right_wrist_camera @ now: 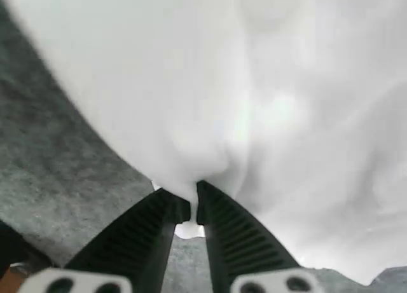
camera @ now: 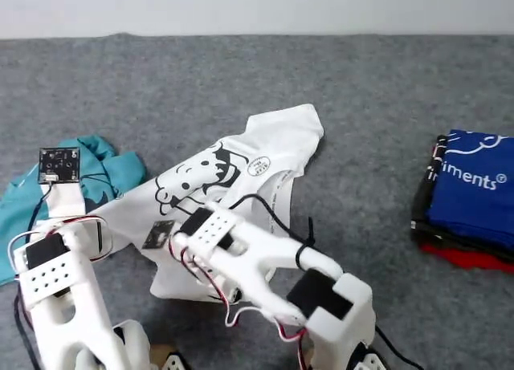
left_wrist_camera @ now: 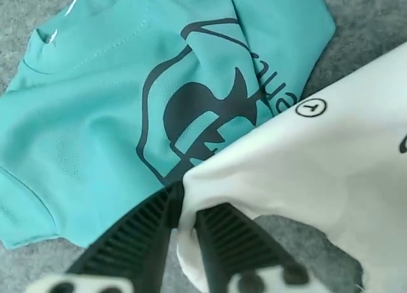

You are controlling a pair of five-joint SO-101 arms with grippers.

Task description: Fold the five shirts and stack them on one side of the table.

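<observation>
The white shirt [camera: 249, 157], a soft rumpled knit with a black cartoon print, lies mid-tabletop [camera: 369, 97] on coarse grey felt. Its long axis slants from the arms toward the far edge. Its edge overlaps a teal shirt [left_wrist_camera: 95, 115]. Well apart on its other side sits a folded stack [camera: 470, 201], blue on top. The left tool [left_wrist_camera: 186, 201] and the right tool [right_wrist_camera: 193, 201] each pinch white cloth.
</observation>
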